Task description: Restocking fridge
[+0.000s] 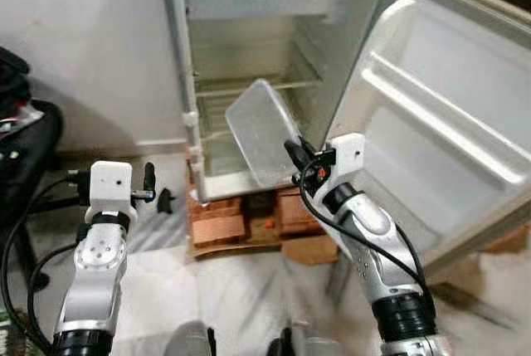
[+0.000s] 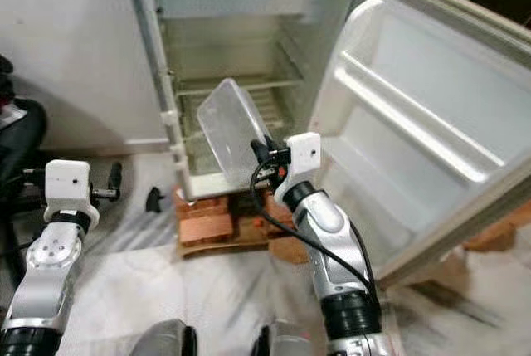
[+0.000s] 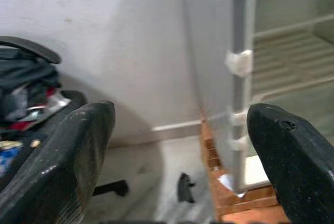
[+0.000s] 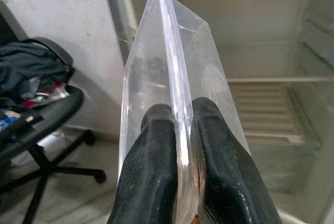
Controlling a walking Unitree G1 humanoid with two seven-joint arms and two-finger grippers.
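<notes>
A small white fridge (image 1: 249, 7) stands open in front of me, its wire shelves (image 1: 257, 90) bare and its door (image 1: 448, 124) swung out to the right. My right gripper (image 1: 295, 157) is shut on the rim of a clear plastic container (image 1: 261, 132), which it holds tilted up just before the lower fridge opening. In the right wrist view both fingers (image 4: 156, 172) pinch the container wall (image 4: 172, 62) edge-on. My left gripper (image 1: 156, 186) is open, raised left of the fridge, with nothing between its fingers (image 3: 62, 161).
The fridge rests on red bricks (image 1: 220, 223) over a pale floor. A black office chair (image 1: 25, 148) piled with clothes stands at the left against the white wall. A small dark object (image 3: 183, 187) lies on the floor near the fridge's corner.
</notes>
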